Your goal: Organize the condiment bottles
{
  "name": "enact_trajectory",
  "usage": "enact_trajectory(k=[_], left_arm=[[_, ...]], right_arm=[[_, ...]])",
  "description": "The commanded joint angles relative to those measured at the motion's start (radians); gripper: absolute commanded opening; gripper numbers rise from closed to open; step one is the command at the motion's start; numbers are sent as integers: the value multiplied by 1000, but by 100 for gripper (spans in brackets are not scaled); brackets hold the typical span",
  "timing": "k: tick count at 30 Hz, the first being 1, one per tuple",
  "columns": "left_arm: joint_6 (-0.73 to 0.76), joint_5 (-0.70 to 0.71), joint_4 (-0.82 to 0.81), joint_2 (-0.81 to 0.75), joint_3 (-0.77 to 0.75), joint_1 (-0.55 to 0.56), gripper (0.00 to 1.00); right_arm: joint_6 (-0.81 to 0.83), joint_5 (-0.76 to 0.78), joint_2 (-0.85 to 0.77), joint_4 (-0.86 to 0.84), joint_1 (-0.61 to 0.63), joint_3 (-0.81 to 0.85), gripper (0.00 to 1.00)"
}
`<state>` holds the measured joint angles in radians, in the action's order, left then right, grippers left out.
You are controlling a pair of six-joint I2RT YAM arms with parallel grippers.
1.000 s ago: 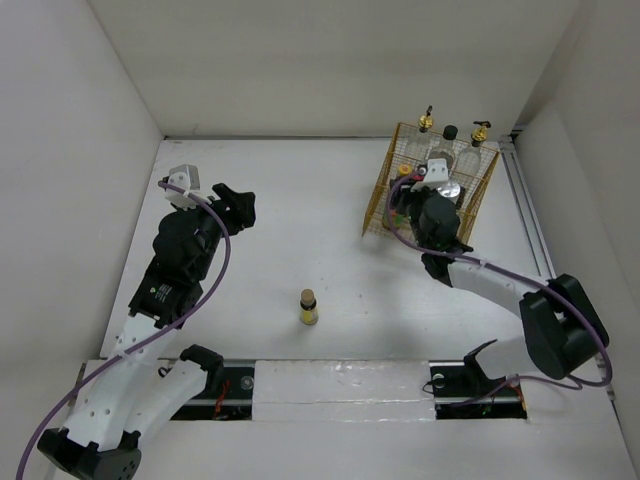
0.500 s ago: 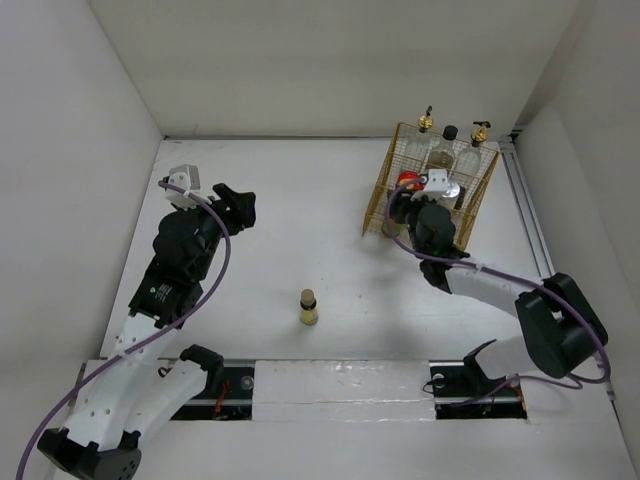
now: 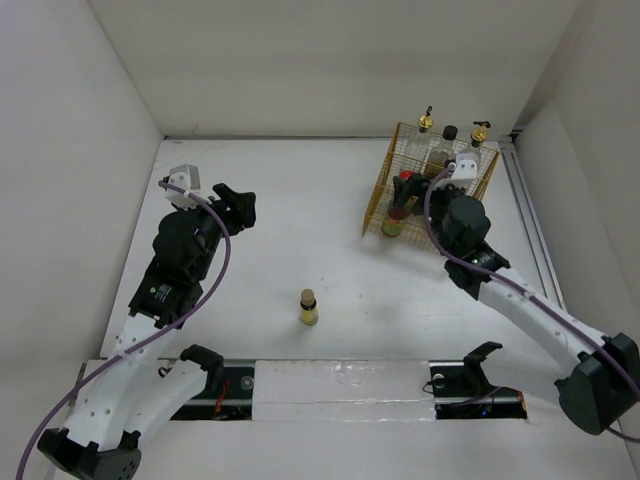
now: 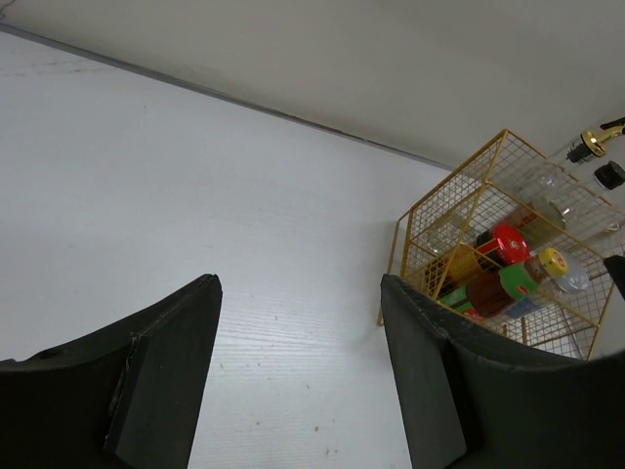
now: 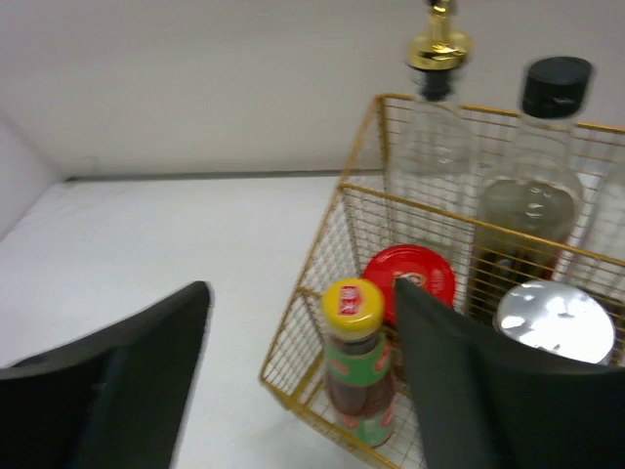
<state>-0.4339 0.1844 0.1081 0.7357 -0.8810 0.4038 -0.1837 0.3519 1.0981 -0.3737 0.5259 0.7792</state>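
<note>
The gold wire basket at the back right holds two tall clear gold-spouted bottles, a black-capped jar, a red-lidded jar, a silver-lidded jar and a colourful-labelled, yellow-capped bottle in its front left corner. A small yellow bottle stands alone on the table in the middle. My right gripper is open and empty above the basket's front corner, clear of the colourful bottle. My left gripper is open and empty over the table at the left.
White walls close in the table on the left, back and right. The basket also shows in the left wrist view, far to the right of the left gripper. A metal rail runs along the right edge.
My right arm has pulled back to the right and risen from the basket's front corner, uncovering the colourful-labelled bottle. The left arm has not moved.
</note>
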Motion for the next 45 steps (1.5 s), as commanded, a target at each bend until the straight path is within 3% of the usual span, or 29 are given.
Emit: enact_trajectory(k=[1, 2, 4, 5, 6, 7, 8, 9, 10, 13, 16, 23, 25, 28, 30, 31, 35, 38, 45], left_arm=[[14, 0, -42, -13, -1, -3, 62], [14, 0, -42, -13, -1, -3, 62], [14, 9, -42, -3, -1, -3, 62], [14, 9, -42, -2, -10, -3, 62], [14, 9, -42, -2, -10, -3, 62], [14, 9, -42, -2, -10, -3, 62], [14, 9, -42, -2, -10, -3, 62], [14, 9, -42, -2, -10, -3, 62], [14, 9, -42, -2, -10, -3, 62], [14, 9, -42, -2, -10, -3, 62], [14, 9, -42, -2, -10, -3, 62], [14, 9, -42, -2, -10, -3, 62], [14, 9, -42, -2, -10, -3, 62], [14, 9, -42, -2, -10, -3, 62], [14, 9, -42, -2, -10, -3, 62], [14, 9, -42, -2, -10, -3, 62], [14, 9, -42, -2, -10, -3, 62], [14, -2, -42, -2, -10, -3, 62], [14, -14, -42, -12, -10, -3, 62]], right_arm=[[-11, -248, -73, 131, 38, 32, 74], [-11, -304, -82, 142, 52, 23, 35], [10, -484, -92, 163, 107, 11, 17], [27, -551, -92, 177, 127, 11, 16], [64, -598, -61, 205, 152, 23, 20], [85, -629, -47, 267, 179, 32, 31], [108, -663, -28, 307, 241, 44, 46], [131, -663, -8, 347, 273, 78, 69], [163, -663, 37, 395, 302, 90, 77], [199, -673, 130, 404, 402, 117, 93], [210, -673, 225, 392, 460, 164, 95], [220, -691, 321, 360, 500, 199, 95], [220, -691, 353, 340, 511, 200, 91], [210, -691, 393, 329, 511, 209, 68], [210, -691, 404, 306, 511, 209, 45], [201, -691, 404, 306, 511, 209, 38], [178, -588, 321, 282, 511, 209, 20], [178, -426, 182, 273, 511, 209, 19], [119, 189, -162, 245, 467, 118, 17]])
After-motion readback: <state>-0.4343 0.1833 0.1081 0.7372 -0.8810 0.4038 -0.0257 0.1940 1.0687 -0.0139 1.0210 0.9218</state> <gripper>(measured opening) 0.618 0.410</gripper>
